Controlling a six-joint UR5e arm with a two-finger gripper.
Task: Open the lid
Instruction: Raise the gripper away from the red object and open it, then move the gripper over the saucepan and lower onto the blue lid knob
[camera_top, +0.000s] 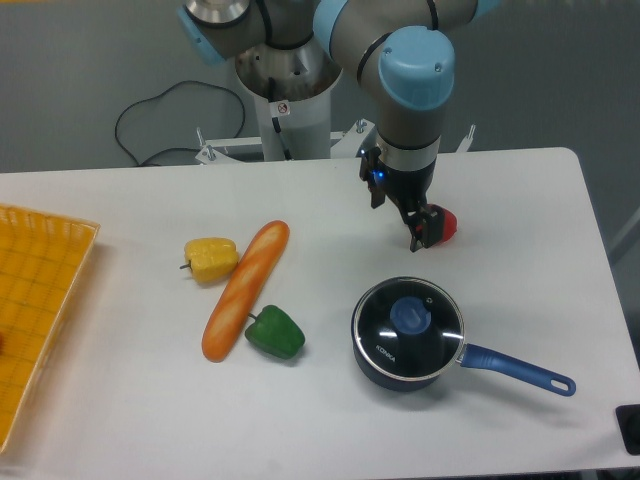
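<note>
The lid (409, 321) I am to open is round, of dark glass with a thin silver metal rim running around its edge. A blue knob stands at its centre, and small white lettering shows on the glass toward its lower left. It lies flat and closed on the dark blue saucepan (385, 370), seated evenly within the pan's rim. The pan's long blue handle points off to the right. It sits toward the front right of the white surface (130, 400).
</note>
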